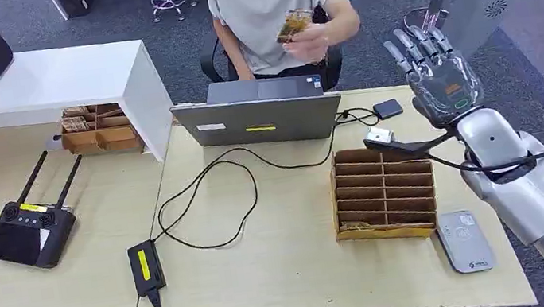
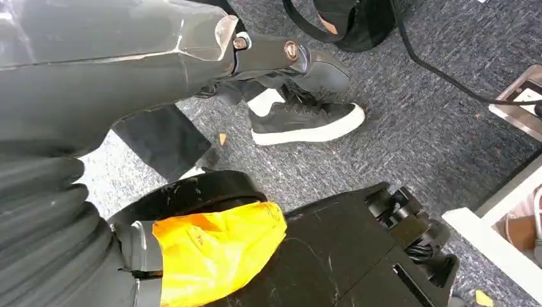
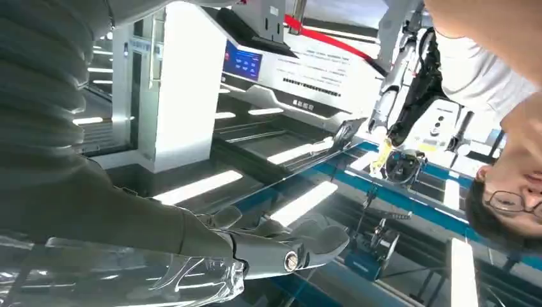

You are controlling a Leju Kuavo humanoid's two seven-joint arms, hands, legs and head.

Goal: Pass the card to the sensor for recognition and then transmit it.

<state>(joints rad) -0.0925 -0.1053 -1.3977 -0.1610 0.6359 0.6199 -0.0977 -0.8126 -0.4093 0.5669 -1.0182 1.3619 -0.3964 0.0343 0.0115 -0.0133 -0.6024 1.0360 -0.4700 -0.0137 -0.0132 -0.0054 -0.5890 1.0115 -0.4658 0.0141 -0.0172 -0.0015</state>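
Table [image 1: 285,272]: one sensor [image 1: 464,240], one card [image 1: 293,25] (person-held), right hand [image 1: 434,74] empty.

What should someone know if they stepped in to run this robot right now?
Right robot hand: raised, fingers spread, holding nothing. Left robot hand: hanging by the floor, whether it grips anything cannot be told. The person across the table holds the card. The grey sensor lies at the near table edge beside the cardboard tray. The handover looks done; whether the card was scanned isn't visible. Left: possibly another card.
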